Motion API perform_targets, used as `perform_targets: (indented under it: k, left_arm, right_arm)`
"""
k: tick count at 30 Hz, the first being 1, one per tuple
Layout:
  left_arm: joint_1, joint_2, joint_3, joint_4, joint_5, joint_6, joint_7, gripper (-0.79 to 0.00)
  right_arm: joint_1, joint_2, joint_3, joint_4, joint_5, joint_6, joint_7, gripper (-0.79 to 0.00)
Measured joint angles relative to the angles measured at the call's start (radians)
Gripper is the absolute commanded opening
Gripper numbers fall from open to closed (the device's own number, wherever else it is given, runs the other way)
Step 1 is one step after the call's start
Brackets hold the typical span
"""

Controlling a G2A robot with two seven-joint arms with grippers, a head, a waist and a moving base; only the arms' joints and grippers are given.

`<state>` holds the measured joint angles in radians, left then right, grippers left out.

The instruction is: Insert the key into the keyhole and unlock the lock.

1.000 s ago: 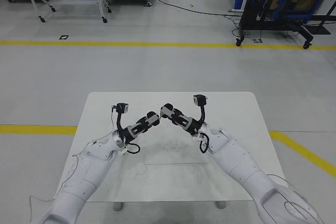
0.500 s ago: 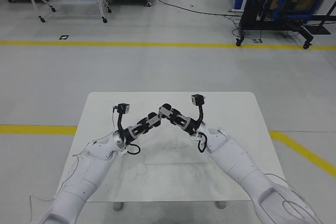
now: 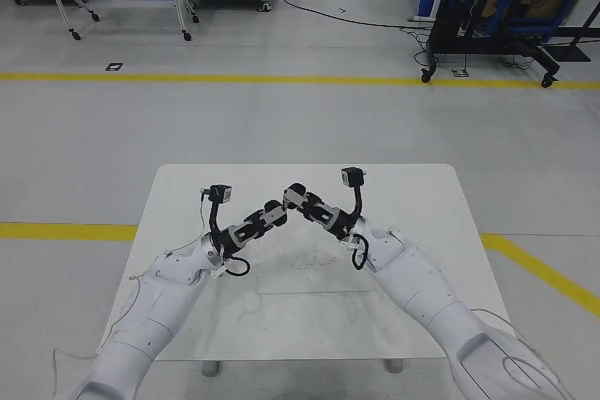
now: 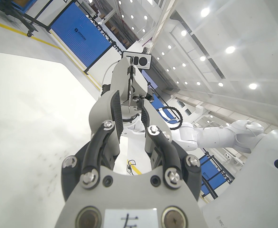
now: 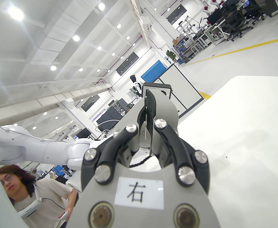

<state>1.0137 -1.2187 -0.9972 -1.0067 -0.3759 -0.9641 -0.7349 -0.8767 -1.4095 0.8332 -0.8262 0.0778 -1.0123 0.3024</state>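
right fingers (image 5: 162, 110) clamp the key (image 5: 144, 125) edge-on, lengthwise along them; left fingers (image 4: 116, 110): cannot tell

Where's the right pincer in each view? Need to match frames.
Top view: right pincer above the white table, next to the left pincer.
Left wrist view: right pincer centre, beyond the left pincer.
Right wrist view: right pincer centre, foreground.
Shared landmark: the white table.
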Motion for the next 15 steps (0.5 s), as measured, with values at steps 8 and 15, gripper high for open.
perform_targets:
  k: [8,15]
  left_arm:
    - [-0.009,-0.003,0.006,0.013,-0.005,0.018,-0.011,-0.785]
    - [-0.023,-0.006,0.006,0.029,-0.002,0.041,-0.005,-0.785]
  right_arm:
    - [0.009,-0.011,0.002,0.015,-0.022,0.000,0.000,-0.785]
    - [0.012,-0.019,0.007,0.022,-0.035,0.000,-0.007,-0.785]
